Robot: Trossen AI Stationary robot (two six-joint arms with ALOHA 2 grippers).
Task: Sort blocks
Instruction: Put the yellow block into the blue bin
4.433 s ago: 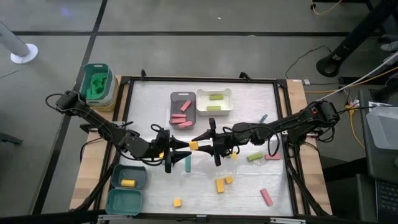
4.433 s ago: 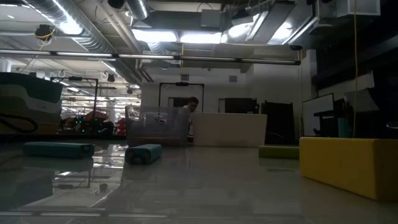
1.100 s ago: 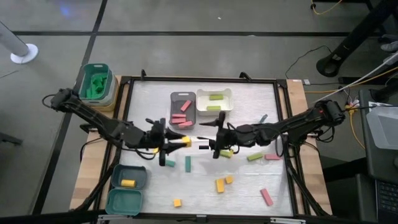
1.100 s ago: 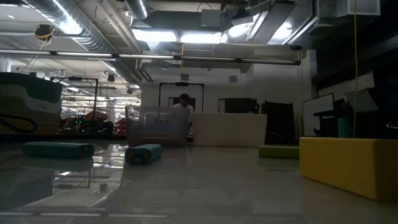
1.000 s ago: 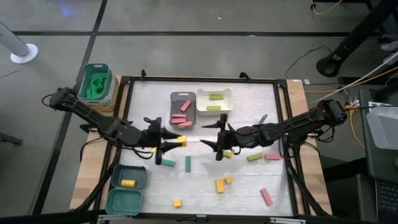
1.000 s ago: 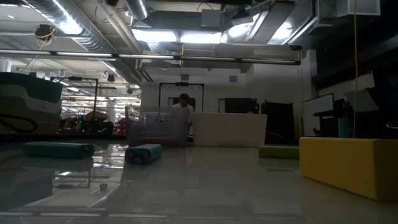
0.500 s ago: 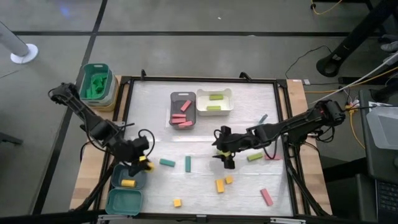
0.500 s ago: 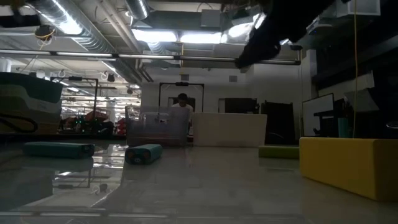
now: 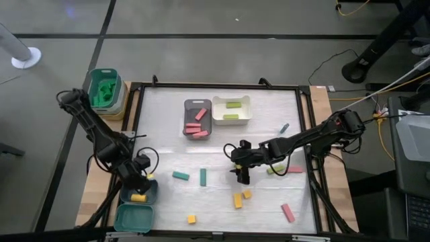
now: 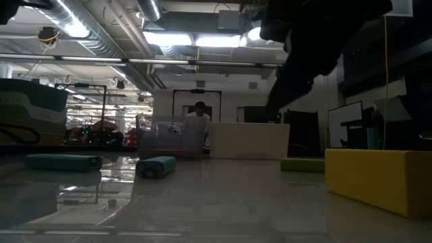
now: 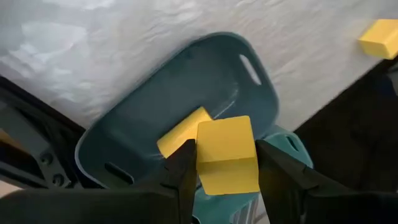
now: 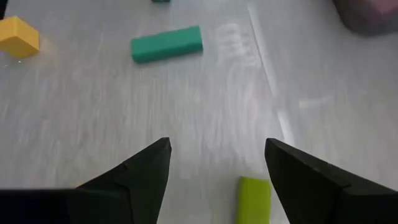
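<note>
1. Currently, a yellow block point(image 11: 227, 155) is clamped between the fingers of the left claw point(image 11: 224, 163), directly above the teal tray point(image 11: 149, 106) at the table's point(image 9: 269, 202) front left corner.
2. A second yellow bar point(image 11: 180, 132) is seen lying inside that tray.
3. The right claw point(image 12: 214, 168) is held with fingers apart and empty, low over mid-table.
4. A light green bar point(image 12: 255, 199) lies just below it; a teal bar point(image 12: 166, 43) lies farther off.
5. Remaining blocks are scattered over the table; pink ones sit in the grey tray point(image 9: 197, 105).
</note>
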